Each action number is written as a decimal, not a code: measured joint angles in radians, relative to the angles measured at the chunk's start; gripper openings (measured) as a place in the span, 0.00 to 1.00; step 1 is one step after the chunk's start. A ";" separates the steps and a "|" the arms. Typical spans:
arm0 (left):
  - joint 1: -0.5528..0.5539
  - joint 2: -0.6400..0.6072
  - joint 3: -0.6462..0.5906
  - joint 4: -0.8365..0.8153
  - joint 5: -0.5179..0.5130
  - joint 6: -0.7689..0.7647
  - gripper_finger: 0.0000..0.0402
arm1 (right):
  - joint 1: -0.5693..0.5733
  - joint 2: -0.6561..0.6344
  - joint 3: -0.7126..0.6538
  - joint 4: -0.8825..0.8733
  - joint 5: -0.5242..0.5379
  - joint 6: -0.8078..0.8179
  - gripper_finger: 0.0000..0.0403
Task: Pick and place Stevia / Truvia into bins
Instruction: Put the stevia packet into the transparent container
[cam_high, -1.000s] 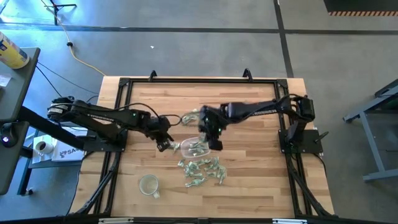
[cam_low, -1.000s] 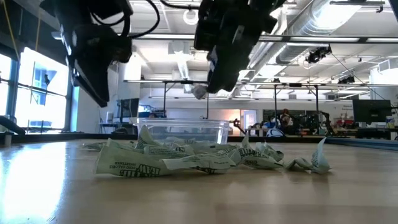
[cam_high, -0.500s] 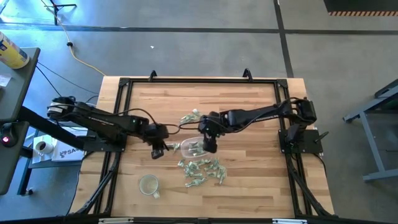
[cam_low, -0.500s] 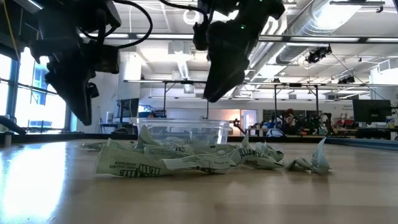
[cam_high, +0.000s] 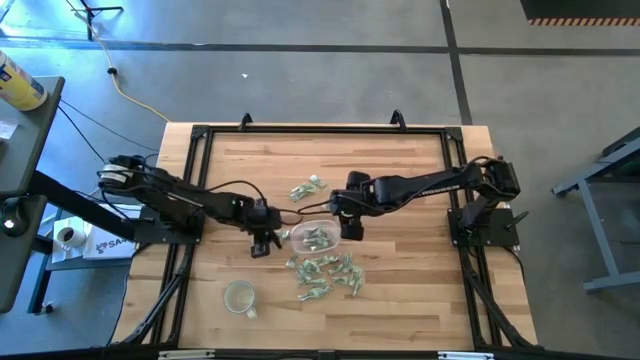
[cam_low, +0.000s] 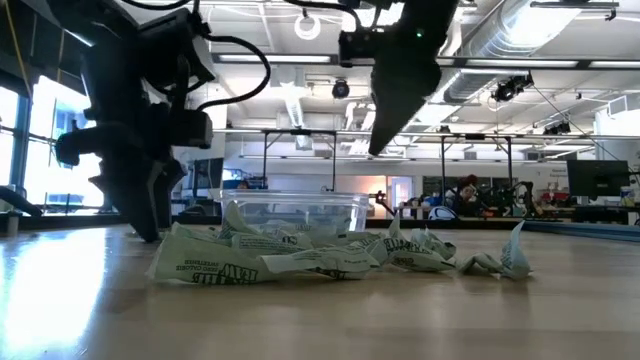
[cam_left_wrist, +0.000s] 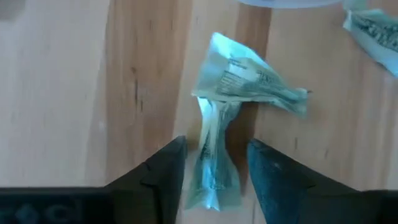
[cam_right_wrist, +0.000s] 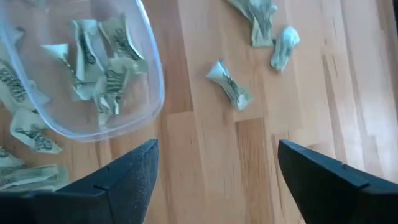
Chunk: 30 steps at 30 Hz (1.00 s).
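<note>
The clear bin (cam_high: 296, 236) stands mid-table with several green-and-white Stevia sachets (cam_right_wrist: 93, 56) inside. More sachets lie heaped on the table at its near side (cam_high: 325, 275), and a few lie on its far side (cam_high: 308, 188). My left gripper (cam_high: 262, 244) is down at the table just left of the bin. It is open, with one finger on either side of a crumpled sachet (cam_left_wrist: 249, 81) that lies flat on the wood. My right gripper (cam_high: 350, 228) hangs wide open and empty above the bin's right edge (cam_right_wrist: 155, 87).
A round clear cup (cam_high: 240, 297) stands near the front left. A few loose sachets (cam_right_wrist: 231, 90) lie on bare wood on the far side of the bin. A black frame (cam_high: 200, 135) rims the table. The wood to the right is bare.
My left gripper has come down from high above the table to its surface, left of the bin, and now straddles a sachet. My right gripper has let go of the sachet it held over the bin and has drawn back a little toward the table's right edge.
</note>
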 joint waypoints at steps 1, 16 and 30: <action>0.000 0.010 0.001 0.001 -0.004 0.000 0.46 | 0.001 0.000 0.000 -0.004 0.004 -0.011 0.78; 0.000 -0.016 0.104 -0.178 0.006 -0.082 0.13 | -0.003 0.000 0.000 -0.062 0.000 -0.078 0.60; 0.000 -0.018 0.277 -0.241 -0.017 -0.064 0.05 | -0.002 0.000 0.000 -0.059 0.000 -0.075 0.58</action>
